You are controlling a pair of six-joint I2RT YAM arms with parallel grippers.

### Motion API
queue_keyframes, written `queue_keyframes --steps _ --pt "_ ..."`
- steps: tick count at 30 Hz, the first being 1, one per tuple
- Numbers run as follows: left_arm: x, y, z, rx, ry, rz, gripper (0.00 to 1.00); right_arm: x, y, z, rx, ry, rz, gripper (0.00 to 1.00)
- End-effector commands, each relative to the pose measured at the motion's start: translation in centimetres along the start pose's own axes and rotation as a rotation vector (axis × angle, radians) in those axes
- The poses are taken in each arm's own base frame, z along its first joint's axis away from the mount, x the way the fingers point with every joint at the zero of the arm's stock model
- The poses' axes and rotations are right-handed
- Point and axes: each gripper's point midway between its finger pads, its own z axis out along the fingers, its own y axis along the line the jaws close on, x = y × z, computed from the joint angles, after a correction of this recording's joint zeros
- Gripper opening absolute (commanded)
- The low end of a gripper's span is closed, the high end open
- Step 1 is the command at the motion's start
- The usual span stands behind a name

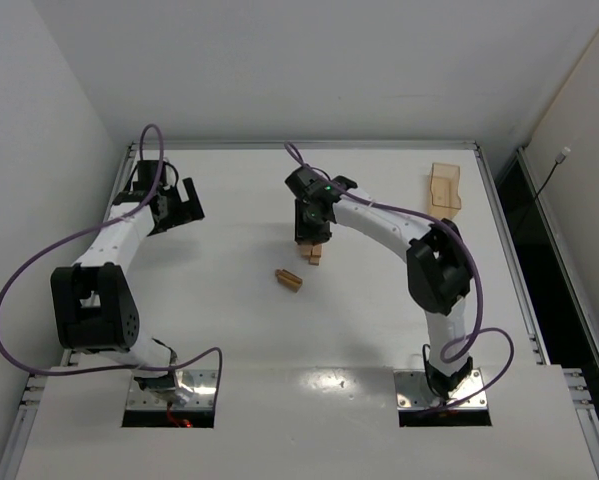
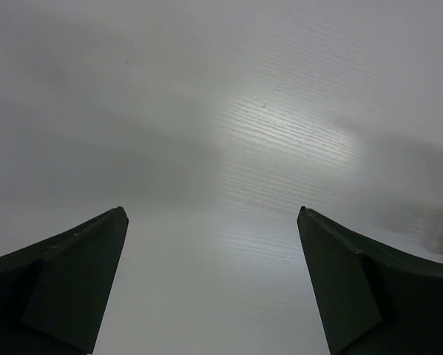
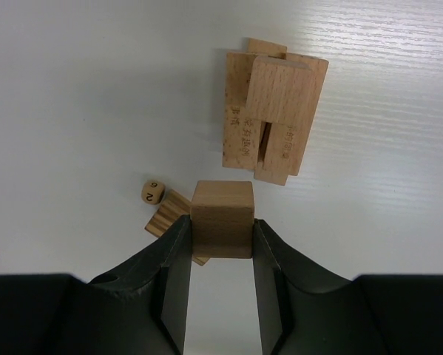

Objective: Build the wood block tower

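Observation:
The wood block tower [image 3: 269, 111] is a small stack of light-tan bars and blocks on the white table, ahead of my right gripper; it also shows in the top view [image 1: 314, 254]. My right gripper [image 3: 221, 225] is shut on a plain wooden cube [image 3: 221, 218], held above the table short of the stack. In the top view the right gripper [image 1: 310, 238] hovers just over the stack. My left gripper [image 2: 214, 214] is open and empty over bare table; in the top view it [image 1: 184, 205] is at the far left.
A striped wooden block [image 3: 169, 220] and a small numbered die [image 3: 153, 192] lie left of the held cube; the block shows in the top view [image 1: 289, 279]. A flat light-wood tray [image 1: 445, 187] lies at the back right. Table rails run along both sides.

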Motion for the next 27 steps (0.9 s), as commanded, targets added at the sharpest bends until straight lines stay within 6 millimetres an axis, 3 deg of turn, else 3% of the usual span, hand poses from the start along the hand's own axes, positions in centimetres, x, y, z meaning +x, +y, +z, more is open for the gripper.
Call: queue_keyframes --steps 1,16,27 --pt "-1.5 -0.8 -0.1 0.017 -0.035 0.01 0.99 -0.8 0.3 0.5 0.001 -0.034 0.003 0.0" --pt "-1.2 -0.9 0.6 0.021 -0.015 0.01 0.99 -2.1 -1.7 2.7 0.069 -0.046 0.002 0.0" --pt "-1.0 -1.0 1.1 0.027 -0.003 0.011 0.99 -3.7 -1.6 3.9 0.061 -0.071 0.003 0.0"
